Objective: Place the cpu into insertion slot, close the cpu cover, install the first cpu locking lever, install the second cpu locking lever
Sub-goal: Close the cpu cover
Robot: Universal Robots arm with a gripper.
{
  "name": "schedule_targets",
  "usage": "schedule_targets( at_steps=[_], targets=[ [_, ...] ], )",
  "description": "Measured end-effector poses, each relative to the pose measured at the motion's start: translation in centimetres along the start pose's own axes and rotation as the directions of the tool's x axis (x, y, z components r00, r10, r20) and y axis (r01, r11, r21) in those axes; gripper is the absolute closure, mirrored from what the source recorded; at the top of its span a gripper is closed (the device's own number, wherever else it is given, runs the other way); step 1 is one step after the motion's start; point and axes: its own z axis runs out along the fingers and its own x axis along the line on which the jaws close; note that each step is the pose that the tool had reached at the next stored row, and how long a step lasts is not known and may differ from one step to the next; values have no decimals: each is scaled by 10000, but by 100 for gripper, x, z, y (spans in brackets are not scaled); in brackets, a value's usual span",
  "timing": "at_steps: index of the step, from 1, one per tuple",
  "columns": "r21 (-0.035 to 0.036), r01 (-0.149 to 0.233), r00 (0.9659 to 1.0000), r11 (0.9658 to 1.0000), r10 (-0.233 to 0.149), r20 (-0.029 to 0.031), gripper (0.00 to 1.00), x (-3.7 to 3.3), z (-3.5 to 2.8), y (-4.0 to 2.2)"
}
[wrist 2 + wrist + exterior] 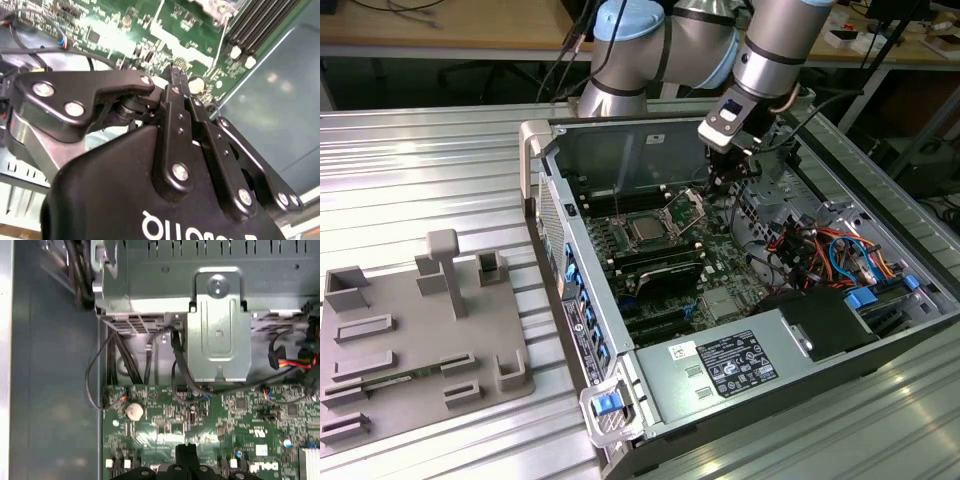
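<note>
In the exterior view the cpu (645, 229) lies flat in the insertion slot (624, 222), metal top up. It is square, with no long axis, and its edges run parallel to the slot's rim. The cpu cover (688, 208) stands tilted up off the slot on the exterior view's right; its hinge edge is hard to make out. The gripper (717, 185) hangs just beyond the raised cover, away from the slot, and whether it touches the cover cannot be told. Both wrist views look past the slot instead. The second wrist view shows the gripper (175, 75) with fingertips drawn together on nothing above a coin battery (196, 85). The first wrist view shows its tip (186, 451) in full near the bottom frame edge, the same battery (134, 411), and a grey metal bracket (217, 325).
</note>
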Motion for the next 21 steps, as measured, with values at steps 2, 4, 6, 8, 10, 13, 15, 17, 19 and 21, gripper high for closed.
schedule_targets(
  at_steps=[2, 4, 6, 8, 10, 13, 15, 17, 19, 21],
  targets=[
    [36, 0, 10000, 10000, 0, 0, 89, 3, 62, 46],
    [66, 0, 10000, 10000, 0, 1, 89, 4, 98, 46],
    [97, 1, 10000, 10000, -1, 1, 89, 6, 156, 47],
    [117, 1, 10000, 9999, -1, 2, 89, 6, 193, 47],
    [140, 2, 10000, 9999, -2, 2, 89, 8, 230, 47],
    [167, 3, 10000, 9999, -3, 0, 89, 8, 258, 34],
    [180, 3, 10000, 9998, -3, 0, 89, 8, 268, 11],
    [193, 2, 10000, 9998, -2, 2, 89, 8, 274, -16],
    [194, 3, 10000, 9998, -3, 0, 89, 8, 276, -35],
    [194, 4, 10000, 9998, -4, 1, 89, 8, 276, -35]
  ],
)
